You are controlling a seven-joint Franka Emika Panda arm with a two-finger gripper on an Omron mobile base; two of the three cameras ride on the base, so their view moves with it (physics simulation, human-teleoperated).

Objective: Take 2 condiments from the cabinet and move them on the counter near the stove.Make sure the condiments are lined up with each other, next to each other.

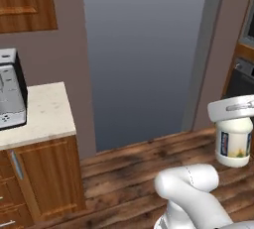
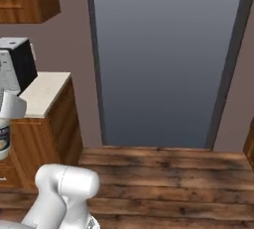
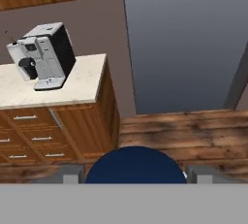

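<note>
White jar point(image 1: 234, 143), dark blue lid: grasped by the gripper point(image 3: 136, 173), held above wooden floor point(image 1: 129, 168). Coffee machine point(image 3: 43, 56): stood on the counter point(image 3: 82, 85), near its back edge.

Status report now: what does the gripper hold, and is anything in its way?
Gripper shut on the white jar, blue lid between the fingers. Jar hangs over the wood floor. Counter with coffee machine ahead left. Path looks free.
</note>
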